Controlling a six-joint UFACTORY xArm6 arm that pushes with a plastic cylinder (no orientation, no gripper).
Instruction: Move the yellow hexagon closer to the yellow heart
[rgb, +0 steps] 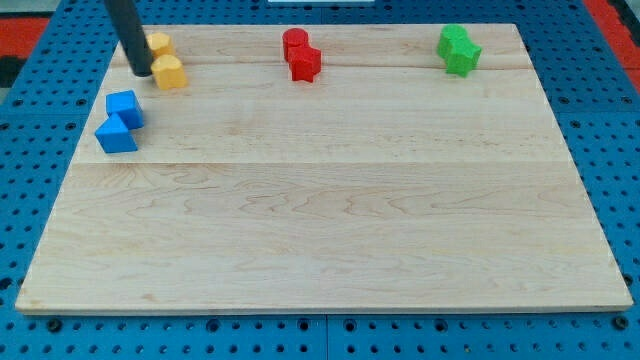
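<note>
Two yellow blocks sit at the view's top left, touching or nearly so. The upper one (159, 43) is partly hidden behind my rod; the lower one (171, 72) lies just below and right of it. I cannot tell for sure which is the hexagon and which the heart. My tip (139, 72) rests on the board just left of the lower yellow block, close to or touching it.
Two blue blocks (124, 108) (116, 135) sit below my tip near the board's left edge. A red cylinder (295, 42) and a red block (304, 64) are at top centre. Two green blocks (459, 50) are at top right.
</note>
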